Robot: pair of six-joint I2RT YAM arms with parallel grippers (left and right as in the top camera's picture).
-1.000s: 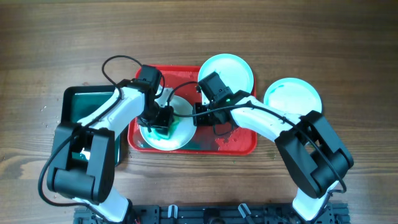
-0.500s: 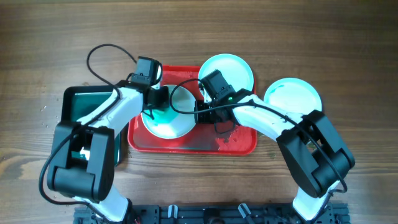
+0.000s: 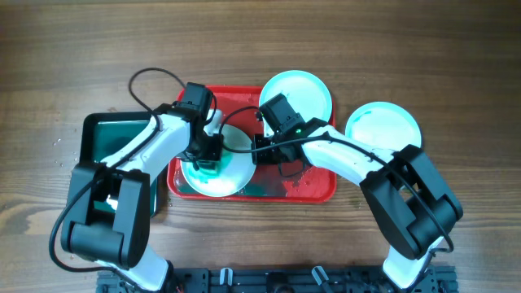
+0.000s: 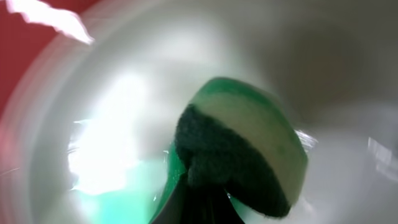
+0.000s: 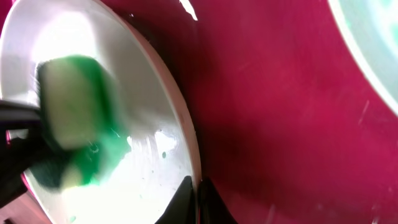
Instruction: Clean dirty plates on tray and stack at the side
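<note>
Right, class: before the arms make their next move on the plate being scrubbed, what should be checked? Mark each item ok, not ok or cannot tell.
1. Sponge clamped in the left gripper and pressed on the plate: ok.
2. Right gripper pinching the plate's rim to steady it: ok.
3. Plate clean enough to stack: not ok, a green smear shows inside it.
4. Plate lying flat on the tray: cannot tell.
5. Plate on the table, right of the tray, bare on top for stacking: ok.
</note>
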